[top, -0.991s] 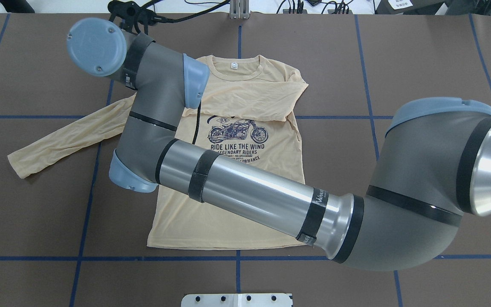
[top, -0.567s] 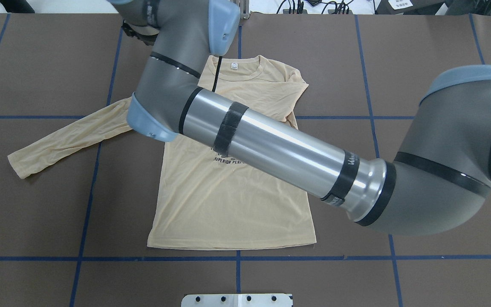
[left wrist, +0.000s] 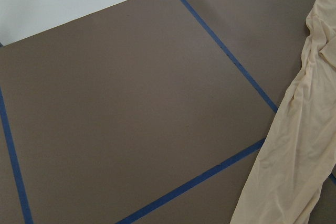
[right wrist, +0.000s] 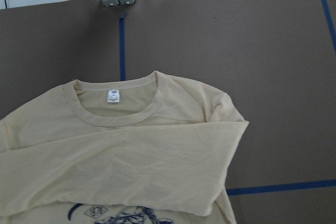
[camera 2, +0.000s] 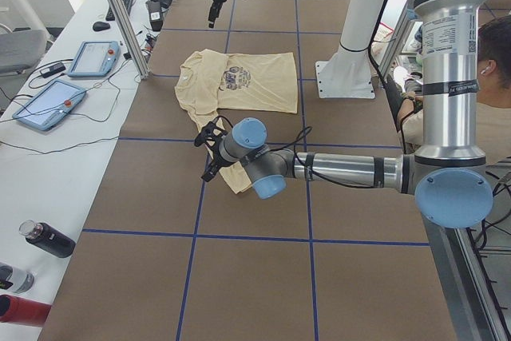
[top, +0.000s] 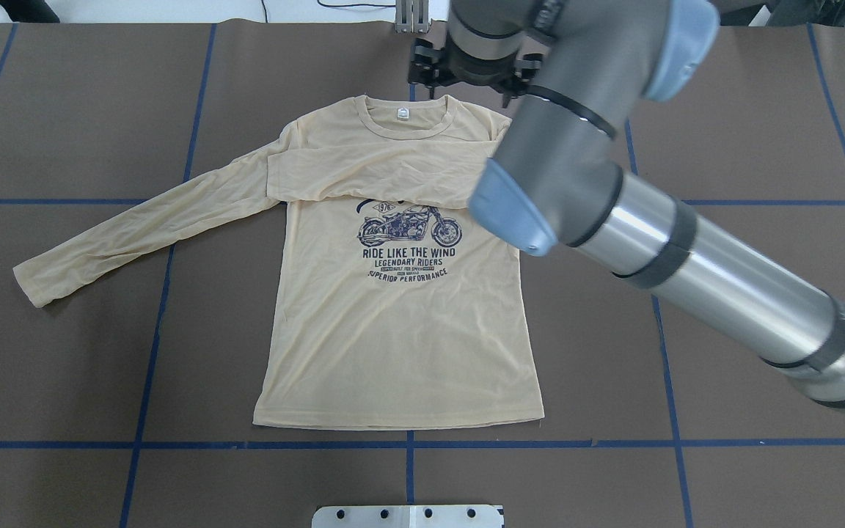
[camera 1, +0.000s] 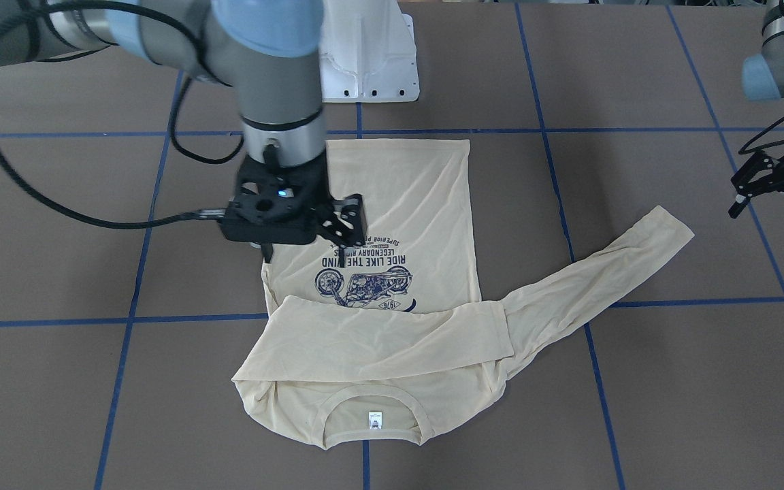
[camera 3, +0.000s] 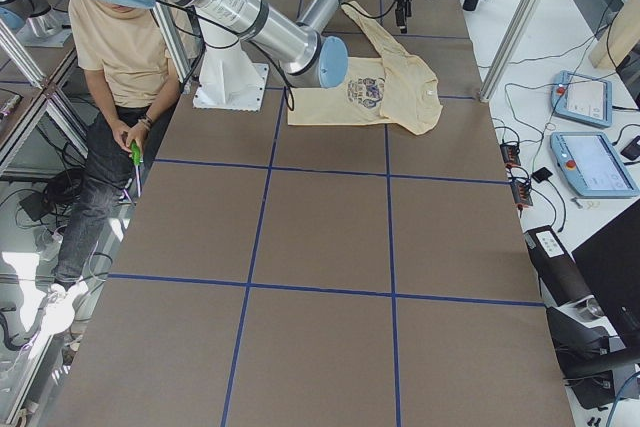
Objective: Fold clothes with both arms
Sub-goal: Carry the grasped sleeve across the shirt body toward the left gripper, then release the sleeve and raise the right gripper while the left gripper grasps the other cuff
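Observation:
The clothes are one cream-yellow long-sleeved shirt (top: 393, 345) lying flat, print up, with its white neck label (top: 402, 113) at the far end. One sleeve (top: 378, 169) is folded across the chest. The other sleeve (top: 136, 227) stretches out toward my left side. My right gripper (camera 1: 305, 257) hangs high over the shirt (camera 1: 419, 184) near its collar end, open and holding nothing. Its wrist view shows the collar (right wrist: 115, 114) from above. My left gripper (camera 1: 770, 218) is open and empty beside the stretched sleeve's cuff (camera 1: 671, 235), not touching it.
The white pedestal base (camera 1: 365, 61) stands at my edge of the table. An aluminium post (top: 411, 15) rises at the far edge. Tablets (camera 2: 48, 101) and bottles (camera 2: 44, 239) lie on a side bench. A seated person (camera 3: 120, 47) is beside the base.
My right arm has swung from over the shirt's left shoulder across to its right side, uncovering the print and the folded sleeve. The shirt itself lies as before.

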### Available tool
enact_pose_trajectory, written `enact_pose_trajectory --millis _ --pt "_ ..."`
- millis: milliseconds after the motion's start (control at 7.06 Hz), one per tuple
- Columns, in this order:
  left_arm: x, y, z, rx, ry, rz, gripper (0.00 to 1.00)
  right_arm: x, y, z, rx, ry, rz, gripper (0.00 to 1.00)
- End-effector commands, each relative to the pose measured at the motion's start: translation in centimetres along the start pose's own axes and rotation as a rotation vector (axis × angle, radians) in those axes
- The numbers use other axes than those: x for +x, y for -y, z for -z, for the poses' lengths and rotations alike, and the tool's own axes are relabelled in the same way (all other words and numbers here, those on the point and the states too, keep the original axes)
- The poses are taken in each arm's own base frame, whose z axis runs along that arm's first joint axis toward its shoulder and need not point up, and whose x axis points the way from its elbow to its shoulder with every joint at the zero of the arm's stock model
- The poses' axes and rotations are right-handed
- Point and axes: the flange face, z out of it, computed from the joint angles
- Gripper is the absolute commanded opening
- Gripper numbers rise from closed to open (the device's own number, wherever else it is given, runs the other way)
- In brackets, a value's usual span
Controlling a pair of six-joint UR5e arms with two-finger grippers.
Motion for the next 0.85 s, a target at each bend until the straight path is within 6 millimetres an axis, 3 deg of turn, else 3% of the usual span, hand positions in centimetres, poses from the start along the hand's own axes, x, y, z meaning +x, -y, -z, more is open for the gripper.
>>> enact_pose_trajectory --millis 0,142,425,567,708 --pt "1.1 -3.6 -4.1 -0.044 0.047 0.061 0.99 14.5 -1.2 3.0 -0.011 0.004 0.117 1.00" --pt "0.2 -4.8 -5.2 -0.046 0.077 0.087 0.93 18.9 -1.1 3.5 -0.042 0.011 0.156 1.00" --pt "1.2 -6.9 -7.2 -0.060 0.063 0.225 0.73 24.9 -1.3 4.5 -0.057 -0.003 0.198 1.00" --pt "1.5 -7.7 -8.0 -0.036 0.077 0.235 0.68 26.8 -1.0 4.5 -0.074 -0.002 0.210 1.00" --pt "1.9 -8.4 -8.6 -0.044 0.065 0.279 0.65 27.2 -0.8 4.7 -0.070 -0.004 0.213 1.00"
